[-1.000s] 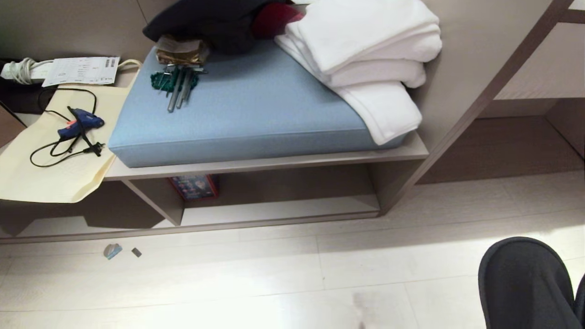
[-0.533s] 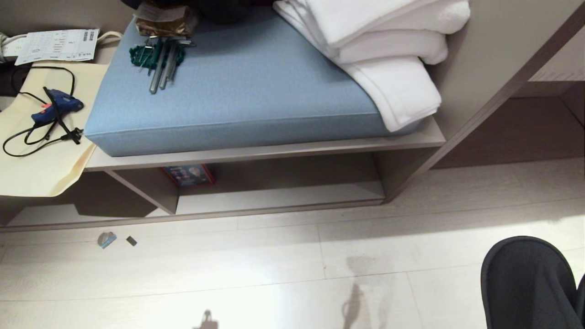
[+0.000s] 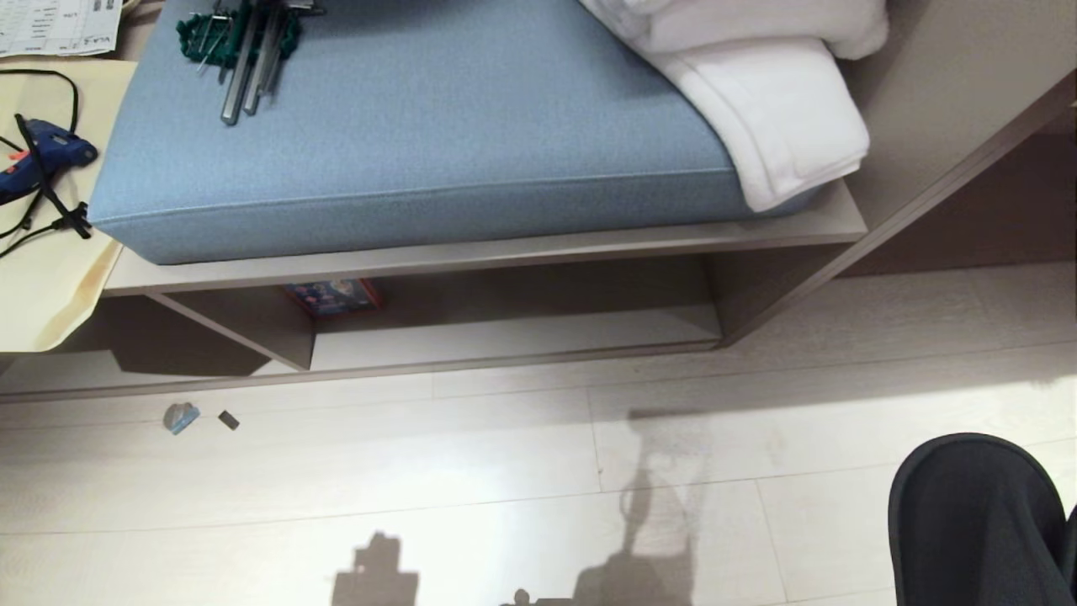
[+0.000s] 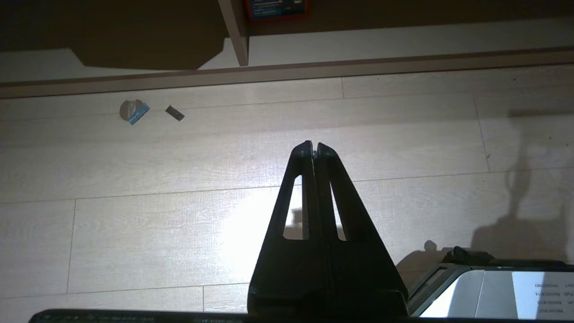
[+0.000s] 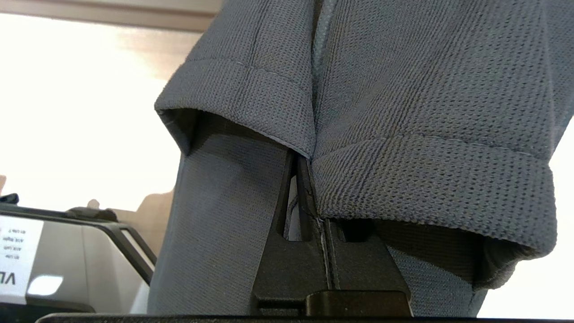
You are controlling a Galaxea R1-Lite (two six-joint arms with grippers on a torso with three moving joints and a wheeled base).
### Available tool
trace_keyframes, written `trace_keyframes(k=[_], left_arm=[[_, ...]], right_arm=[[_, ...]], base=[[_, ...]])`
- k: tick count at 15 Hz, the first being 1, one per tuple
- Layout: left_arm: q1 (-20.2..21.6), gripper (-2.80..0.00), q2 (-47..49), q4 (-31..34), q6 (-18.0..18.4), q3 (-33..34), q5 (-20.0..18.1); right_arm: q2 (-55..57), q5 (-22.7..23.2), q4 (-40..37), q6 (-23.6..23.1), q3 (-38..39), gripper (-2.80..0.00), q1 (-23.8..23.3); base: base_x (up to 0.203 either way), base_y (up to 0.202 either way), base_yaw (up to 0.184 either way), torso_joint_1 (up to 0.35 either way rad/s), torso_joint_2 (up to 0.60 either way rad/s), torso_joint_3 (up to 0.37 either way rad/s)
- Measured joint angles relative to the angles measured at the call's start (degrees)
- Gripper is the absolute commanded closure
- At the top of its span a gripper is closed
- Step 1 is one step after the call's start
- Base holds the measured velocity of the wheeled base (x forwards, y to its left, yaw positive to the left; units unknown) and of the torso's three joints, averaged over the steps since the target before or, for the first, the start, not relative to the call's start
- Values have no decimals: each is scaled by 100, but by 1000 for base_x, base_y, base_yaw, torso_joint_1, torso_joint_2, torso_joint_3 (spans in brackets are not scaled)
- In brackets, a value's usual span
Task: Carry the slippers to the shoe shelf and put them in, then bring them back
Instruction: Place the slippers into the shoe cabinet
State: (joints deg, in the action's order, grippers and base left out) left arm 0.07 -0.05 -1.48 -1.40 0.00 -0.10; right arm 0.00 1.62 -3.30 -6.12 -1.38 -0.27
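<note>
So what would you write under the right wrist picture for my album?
Right gripper shut on the dark grey slippers, held above the pale floor.

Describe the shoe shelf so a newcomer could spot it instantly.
Find the blue cushion on the beige-grey built-in bench. The shoe shelf is the low, wide open cubby right beneath that bench board, just above the pale wood floor. It has a pale bottom board, a slanted-looking divider on its left and a red-edged box at the back; the cubby left of the divider is darker.
</note>
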Motion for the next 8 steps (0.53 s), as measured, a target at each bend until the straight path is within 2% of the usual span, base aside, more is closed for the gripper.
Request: trace_keyframes(k=[8], left_arm=[[0,0,0,0,-5,0,0]], right_arm=[[0,2,2,28,-5,0,0]], base=[[0,0,0,-1,1,-197]])
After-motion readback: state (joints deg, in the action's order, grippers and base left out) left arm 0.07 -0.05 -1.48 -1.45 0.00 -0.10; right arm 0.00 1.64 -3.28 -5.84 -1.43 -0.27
